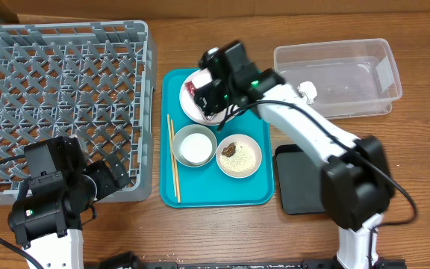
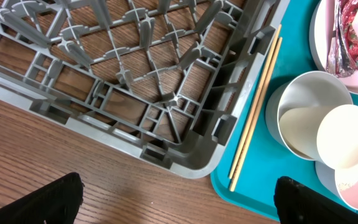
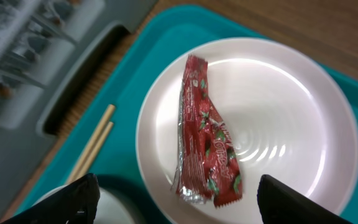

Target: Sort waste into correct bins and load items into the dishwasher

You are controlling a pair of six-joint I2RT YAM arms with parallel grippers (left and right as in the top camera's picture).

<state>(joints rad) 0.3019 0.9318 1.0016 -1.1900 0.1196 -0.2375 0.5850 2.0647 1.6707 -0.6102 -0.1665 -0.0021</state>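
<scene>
I hold the right gripper (image 3: 178,208) over the white plate (image 3: 291,112), fingers spread wide, the red snack wrapper (image 3: 204,149) lying flat on the plate below them, gripped by nothing. The plate sits at the far end of the teal tray (image 1: 200,196), with chopsticks (image 1: 173,157) along the tray's left edge. My left gripper (image 2: 179,202), fingers likewise apart, hangs above the table by the near corner of the grey dish rack (image 1: 58,90). A crumpled tissue (image 1: 308,90) lies in the clear tub (image 1: 342,75)
</scene>
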